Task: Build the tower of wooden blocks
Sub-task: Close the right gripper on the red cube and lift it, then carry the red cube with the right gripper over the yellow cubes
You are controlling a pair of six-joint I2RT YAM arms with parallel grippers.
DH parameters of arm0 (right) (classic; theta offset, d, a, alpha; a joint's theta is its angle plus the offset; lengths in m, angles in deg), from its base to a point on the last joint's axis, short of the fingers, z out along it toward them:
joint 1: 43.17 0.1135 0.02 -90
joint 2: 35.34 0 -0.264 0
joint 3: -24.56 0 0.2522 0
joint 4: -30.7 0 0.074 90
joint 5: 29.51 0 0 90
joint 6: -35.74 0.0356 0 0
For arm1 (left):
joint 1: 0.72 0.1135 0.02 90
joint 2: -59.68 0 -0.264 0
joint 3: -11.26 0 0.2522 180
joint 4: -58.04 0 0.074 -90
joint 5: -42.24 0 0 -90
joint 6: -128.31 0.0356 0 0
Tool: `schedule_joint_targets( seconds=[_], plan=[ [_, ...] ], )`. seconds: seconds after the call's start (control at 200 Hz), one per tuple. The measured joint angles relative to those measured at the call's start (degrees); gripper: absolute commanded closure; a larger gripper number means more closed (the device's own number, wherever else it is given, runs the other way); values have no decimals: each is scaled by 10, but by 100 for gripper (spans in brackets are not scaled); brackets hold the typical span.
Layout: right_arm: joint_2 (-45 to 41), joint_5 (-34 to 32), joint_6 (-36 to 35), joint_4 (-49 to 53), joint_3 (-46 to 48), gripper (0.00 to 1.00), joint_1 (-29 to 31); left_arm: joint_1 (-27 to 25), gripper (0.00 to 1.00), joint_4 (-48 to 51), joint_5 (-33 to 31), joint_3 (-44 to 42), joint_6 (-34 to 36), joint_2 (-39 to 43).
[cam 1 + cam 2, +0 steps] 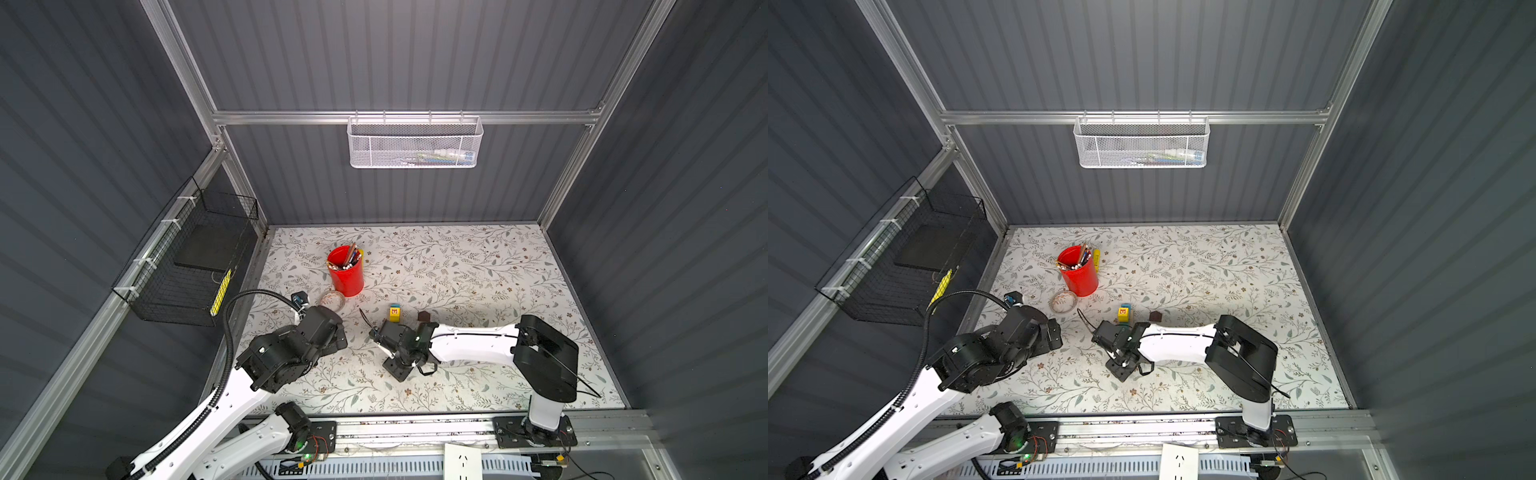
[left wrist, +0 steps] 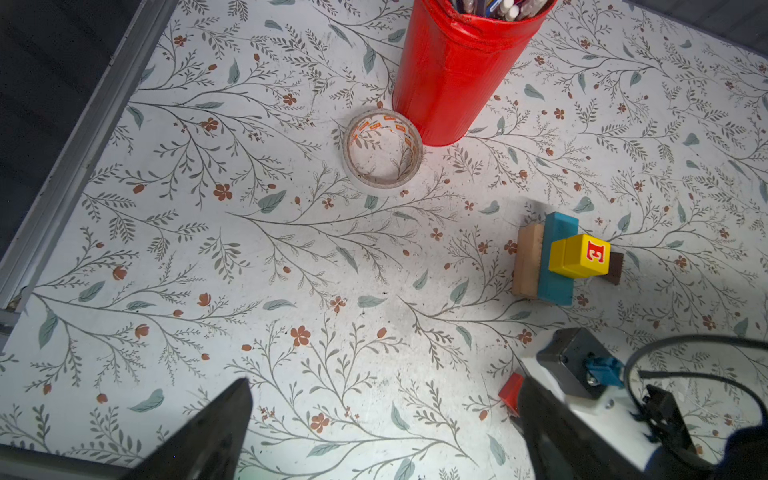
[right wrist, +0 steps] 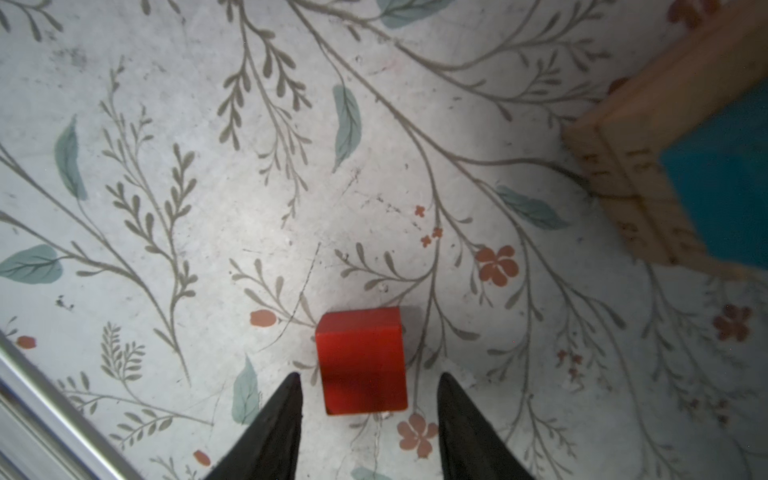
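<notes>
The tower (image 1: 395,312) (image 1: 1124,312) stands mid-table: tan planks (image 2: 528,262) below, a blue plank (image 2: 557,266) across them, and a yellow cube with a red E (image 2: 577,255) on top. Just right of it lies the dark brown roof piece (image 1: 424,316) (image 2: 615,268). A red cube (image 3: 360,359) (image 2: 511,392) rests on the table between the jaws of my right gripper (image 3: 370,378), with a small gap on each side; this gripper is open. In both top views the right wrist hides the cube. My left gripper (image 2: 384,386) hangs wide open over bare table, left of the tower.
A red cup of pencils (image 1: 345,270) stands behind the work area, with a roll of clear tape (image 1: 331,299) (image 2: 382,149) beside it. A black wire basket (image 1: 187,262) hangs on the left wall and a white mesh basket (image 1: 415,141) on the back wall.
</notes>
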Motion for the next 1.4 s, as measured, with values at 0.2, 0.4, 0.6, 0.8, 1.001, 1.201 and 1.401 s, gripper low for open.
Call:
schedule_joint_targets(
  seconds=[0.2,0.4,0.6,0.8,1.001,1.201,1.401],
  plan=[
    [17,0,-1,-4,-9,52,0,0,0,0,0,0,0,-9],
    [26,-4,-2,-9,-14,58,0,0,0,0,0,0,0,-12],
    [26,-10,-5,-9,-19,68,0,0,0,-1,0,0,0,-14],
    [3,-11,-17,-12,-10,75,0,0,0,-2,0,0,1,-18],
    [-79,-4,-50,-11,-1,79,-2,0,0,-2,0,5,7,-30],
    [-155,21,-95,-4,-1,81,-29,0,0,-2,0,24,19,-31],
    [-181,68,-155,40,-23,83,-81,0,0,0,2,30,34,-30]
  ],
)
